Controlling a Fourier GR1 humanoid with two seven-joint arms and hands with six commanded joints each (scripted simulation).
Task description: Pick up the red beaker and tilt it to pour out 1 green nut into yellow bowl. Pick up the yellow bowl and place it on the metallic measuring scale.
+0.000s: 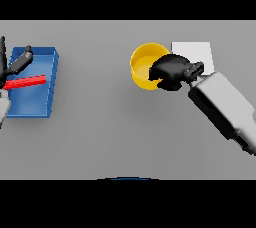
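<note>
bowl: the yellow bowl (143, 67) sits on the tabletop (100, 132), touching the left edge of the white scale (192, 52), so it looks like a short hop over.
right hand: right hand (172, 71) has its fingers curled over the bowl's right rim, looks ready to lift.
left hand: left hand (12, 64) hangs over the blue tray (42, 84), fingers spread wide, holding nothing.
red thing: a red bar (27, 82) lies in the tray; can't tell if that's the beaker.

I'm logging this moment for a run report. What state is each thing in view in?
yellow bowl: upright, gripped at its right rim, beside the scale, not centred on it
metallic measuring scale: flat on the table, partly hidden by the hand
red beaker: lying on its side in the tray
blue tray: flat on the table
right hand: curled round the bowl's rim
left hand: open, above the tray
</note>
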